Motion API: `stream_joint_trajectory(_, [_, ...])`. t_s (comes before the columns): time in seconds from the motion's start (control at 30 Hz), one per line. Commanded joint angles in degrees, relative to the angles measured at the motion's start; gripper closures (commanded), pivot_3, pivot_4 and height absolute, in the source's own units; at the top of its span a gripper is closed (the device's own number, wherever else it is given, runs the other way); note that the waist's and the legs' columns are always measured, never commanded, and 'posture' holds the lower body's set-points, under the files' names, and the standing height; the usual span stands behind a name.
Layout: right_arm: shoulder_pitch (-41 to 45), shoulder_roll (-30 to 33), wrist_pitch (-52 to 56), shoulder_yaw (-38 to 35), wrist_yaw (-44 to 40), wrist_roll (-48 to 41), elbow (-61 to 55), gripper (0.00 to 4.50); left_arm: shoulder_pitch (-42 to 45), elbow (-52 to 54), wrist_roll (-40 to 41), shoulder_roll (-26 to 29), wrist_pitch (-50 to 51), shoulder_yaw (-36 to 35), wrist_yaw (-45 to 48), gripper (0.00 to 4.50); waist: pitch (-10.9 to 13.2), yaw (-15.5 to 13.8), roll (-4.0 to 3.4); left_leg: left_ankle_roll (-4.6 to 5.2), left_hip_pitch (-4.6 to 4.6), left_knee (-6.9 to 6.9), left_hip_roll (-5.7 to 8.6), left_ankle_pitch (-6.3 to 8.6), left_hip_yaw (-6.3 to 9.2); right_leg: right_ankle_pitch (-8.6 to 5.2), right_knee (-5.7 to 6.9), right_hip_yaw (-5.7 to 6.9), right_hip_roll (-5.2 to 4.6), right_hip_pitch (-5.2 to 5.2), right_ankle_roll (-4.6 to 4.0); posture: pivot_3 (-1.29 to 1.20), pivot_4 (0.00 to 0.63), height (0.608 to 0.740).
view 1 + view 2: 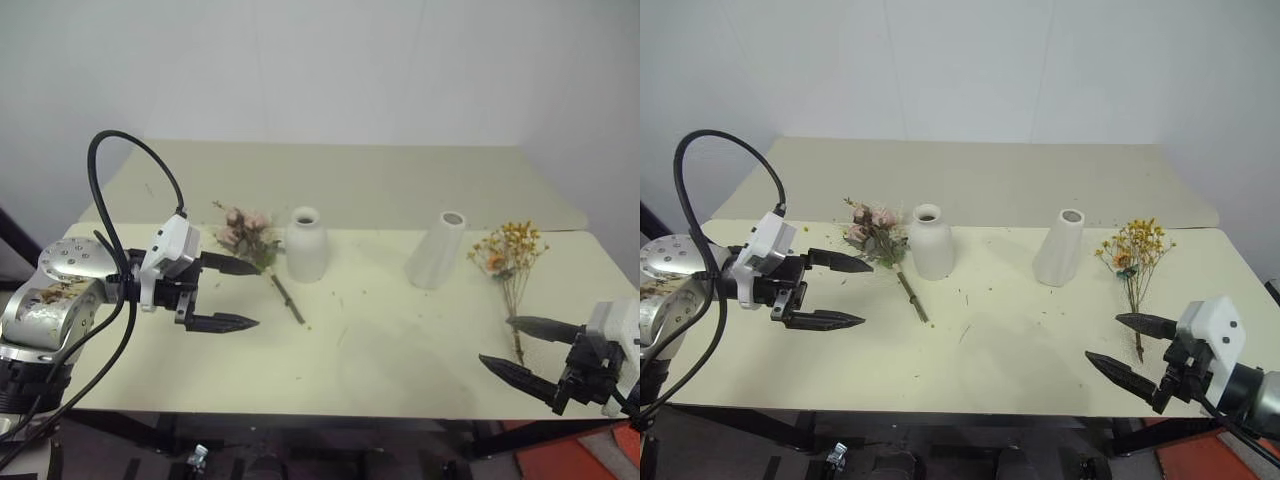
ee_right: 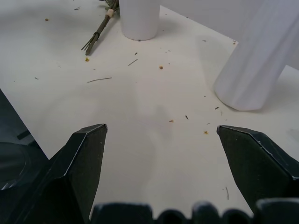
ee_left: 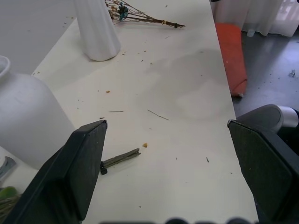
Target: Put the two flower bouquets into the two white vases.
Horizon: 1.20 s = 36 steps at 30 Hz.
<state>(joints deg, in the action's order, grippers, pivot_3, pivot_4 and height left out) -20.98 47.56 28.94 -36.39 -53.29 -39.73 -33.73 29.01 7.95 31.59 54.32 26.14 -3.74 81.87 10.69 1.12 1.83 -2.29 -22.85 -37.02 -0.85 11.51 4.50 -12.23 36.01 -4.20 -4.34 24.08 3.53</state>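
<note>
Both white vases stand mid-table: a rounded bottle vase (image 1: 306, 245) and, to its right, a tapered cone vase (image 1: 438, 250). The pink and cream bouquet (image 1: 248, 232) lies flat just left of the bottle vase, its dark stem (image 3: 120, 159) running toward the front edge. Right of the cone vase lies the yellow-orange bouquet (image 1: 510, 250), flat, with thin stems pointing to the front. My left gripper (image 1: 250, 295) hovers open beside the pink blooms, holding nothing. Near the yellow bouquet's stem ends my right gripper (image 1: 497, 341) is open and empty.
The cream table (image 1: 380, 340) has small plant crumbs scattered on it. A second table surface (image 1: 350, 180) adjoins at the back, against a white wall. An orange object (image 3: 231, 51) sits on the floor off the right end.
</note>
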Motion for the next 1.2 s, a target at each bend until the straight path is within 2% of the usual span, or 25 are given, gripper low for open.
stream_joint_trajectory(0.03, [-0.20, -0.34, 0.05, -0.83, 0.79, -0.74, -2.38, 0.05, 1.53, 0.00, 0.64, 0.72, -0.46, -1.10, 0.37, 0.00, 0.00, 0.01, 0.00, 0.00, 0.00, 0.00, 0.00, 0.00, 0.00, 0.00, 0.00, 0.00, 0.00, 0.00, 0.00, 0.00, 0.150, 0.740])
stream_joint_trajectory(0.5, [0.70, 0.26, 1.39, -1.25, 3.43, -0.17, -2.35, 0.05, 2.61, -2.41, -0.75, -1.62, -4.57, -0.14, 0.17, 0.00, 0.00, 0.03, 0.00, 0.00, 0.02, 0.00, -0.01, 0.00, 0.00, 0.00, 0.02, 0.00, 0.01, -0.01, 0.00, 0.00, 0.150, 0.740])
stream_joint_trajectory(0.6, [3.14, 0.79, 4.21, 1.10, 9.72, 3.67, -1.62, 0.05, 4.45, -2.88, -1.32, -5.07, -6.07, 0.94, -1.63, 0.00, -0.01, -0.08, 0.01, 0.00, 0.01, -0.01, 0.00, 0.00, 0.00, 0.00, 0.00, 0.00, 0.00, -0.01, 0.00, 0.00, 0.150, 0.740])
stream_joint_trajectory(0.77, [13.36, 0.99, 13.10, 6.94, 22.72, 8.90, 1.29, 0.05, 10.15, -5.76, -4.56, -12.11, -9.41, 6.29, -2.15, 0.00, -0.04, -0.13, 0.06, -0.01, 0.02, -0.07, 0.03, -0.01, 0.01, 0.03, 0.03, 0.00, 0.00, -0.05, 0.00, 0.00, 0.150, 0.740])
stream_joint_trajectory(0.83, [20.02, 3.64, 23.36, 12.08, 25.89, 8.97, 4.49, 0.05, 13.37, -7.85, -6.27, -16.18, -10.62, 8.74, -3.64, 0.00, -0.04, -0.08, 0.06, 0.00, 0.01, -0.08, 0.03, 0.00, 0.01, 0.04, 0.02, 0.00, 0.01, -0.06, -0.01, 0.00, 0.150, 0.740])
stream_joint_trajectory(0.9, [25.24, 3.48, 30.05, 14.63, 28.66, 8.36, 6.57, 0.05, 14.89, -9.24, -7.38, -18.28, -11.53, 10.15, -3.60, 0.00, -0.04, 0.07, 0.07, 0.00, -0.03, -0.08, 0.04, -0.01, 0.01, 0.06, 0.00, -0.01, 0.01, -0.02, -0.03, 0.00, 0.150, 0.740])
stream_joint_trajectory(1.03, [34.83, 0.21, 41.56, 17.95, 35.97, 10.01, 10.68, 0.05, 15.40, -10.66, -8.89, -19.77, -13.70, 12.41, -1.59, 0.00, -0.04, 0.73, 0.05, 0.04, -0.02, 0.08, 0.02, 0.02, 0.03, 0.08, 0.03, -0.02, 0.04, 0.07, -0.19, 0.00, 0.150, 0.740])
stream_joint_trajectory(1.2, [41.73, -3.27, 45.60, 20.36, 40.72, 13.82, 16.45, 0.05, 15.38, -11.79, -9.95, -21.09, -15.06, 12.07, -2.78, 0.00, -0.04, 1.04, 0.05, 0.04, -0.04, 0.04, 0.05, 0.01, 0.05, 0.07, 0.03, -0.01, 0.00, 0.07, -0.16, 0.00, 0.150, 0.740])
